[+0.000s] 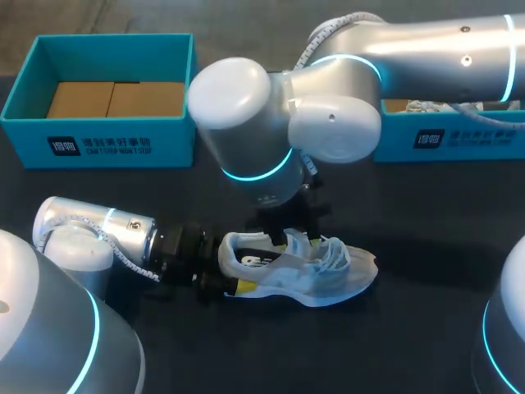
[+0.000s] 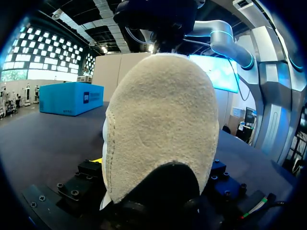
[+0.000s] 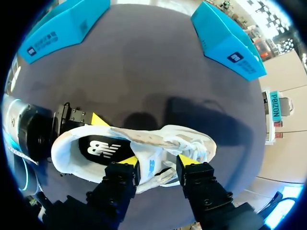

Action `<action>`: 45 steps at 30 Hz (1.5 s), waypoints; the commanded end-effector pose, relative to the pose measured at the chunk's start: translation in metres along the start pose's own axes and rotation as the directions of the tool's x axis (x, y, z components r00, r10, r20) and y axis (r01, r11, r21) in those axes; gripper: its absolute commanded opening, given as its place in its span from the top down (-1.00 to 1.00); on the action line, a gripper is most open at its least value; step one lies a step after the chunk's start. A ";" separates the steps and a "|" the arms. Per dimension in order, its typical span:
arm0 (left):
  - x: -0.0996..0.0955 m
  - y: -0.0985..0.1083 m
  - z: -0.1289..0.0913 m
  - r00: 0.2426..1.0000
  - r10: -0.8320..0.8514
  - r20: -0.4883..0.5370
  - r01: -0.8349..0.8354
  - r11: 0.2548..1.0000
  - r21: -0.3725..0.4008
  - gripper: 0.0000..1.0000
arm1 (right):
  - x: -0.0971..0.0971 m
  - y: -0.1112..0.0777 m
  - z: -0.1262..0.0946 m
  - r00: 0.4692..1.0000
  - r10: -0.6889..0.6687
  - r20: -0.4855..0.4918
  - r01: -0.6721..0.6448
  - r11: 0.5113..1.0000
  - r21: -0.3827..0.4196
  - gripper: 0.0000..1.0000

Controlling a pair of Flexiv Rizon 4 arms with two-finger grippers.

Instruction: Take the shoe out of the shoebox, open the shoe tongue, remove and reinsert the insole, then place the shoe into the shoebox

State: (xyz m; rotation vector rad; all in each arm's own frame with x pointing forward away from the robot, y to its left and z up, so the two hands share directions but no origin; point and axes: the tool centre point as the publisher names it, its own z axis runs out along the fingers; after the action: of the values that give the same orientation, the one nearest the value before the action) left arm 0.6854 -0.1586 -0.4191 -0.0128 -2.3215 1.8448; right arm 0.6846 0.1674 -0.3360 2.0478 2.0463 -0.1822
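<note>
White sneaker (image 1: 299,271) lies at table's 6 o'clock, outside teal shoebox (image 1: 98,146) at 10. Heel is clamped by left gripper (image 1: 232,269). Right gripper (image 3: 159,162) is spread over midfoot, nothing held. Tongue is best pinched at top edge and lifted gently.

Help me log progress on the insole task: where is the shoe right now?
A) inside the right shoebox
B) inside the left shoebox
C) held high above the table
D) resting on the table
D: the shoe sits on the dark table, in front of the left shoebox and the right shoebox, not inside either.
</note>
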 end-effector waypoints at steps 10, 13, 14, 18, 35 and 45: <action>0.001 0.003 0.002 1.000 0.000 -0.001 0.000 1.000 -0.001 1.00 | -0.004 -0.009 0.007 0.855 0.515 -0.062 -0.511 0.857 0.064 0.36; 0.001 0.003 0.002 1.000 0.000 -0.001 0.000 1.000 -0.001 1.00 | -0.005 -0.010 0.005 0.854 0.516 -0.063 -0.512 0.856 0.064 0.40; 0.001 0.003 0.002 1.000 0.000 -0.001 0.000 1.000 -0.001 1.00 | -0.005 -0.010 0.005 0.854 0.516 -0.063 -0.512 0.856 0.064 0.40; 0.001 0.003 0.002 1.000 0.000 -0.001 0.000 1.000 -0.001 1.00 | -0.005 -0.010 0.005 0.854 0.516 -0.063 -0.512 0.856 0.064 0.40; 0.001 0.003 0.002 1.000 0.000 -0.001 0.000 1.000 -0.001 1.00 | -0.014 -0.008 -0.010 0.851 0.496 -0.172 -0.484 0.869 0.106 1.00; 0.001 0.003 0.002 1.000 0.000 -0.001 0.000 1.000 -0.001 1.00 | -0.026 -0.006 -0.020 0.843 0.477 -0.247 -0.469 0.878 0.095 1.00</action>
State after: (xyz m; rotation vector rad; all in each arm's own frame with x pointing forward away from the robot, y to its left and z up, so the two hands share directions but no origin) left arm 0.6855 -0.1586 -0.4191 -0.0127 -2.3217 1.8447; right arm 0.6841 0.1556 -0.3149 2.3534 1.9745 0.0820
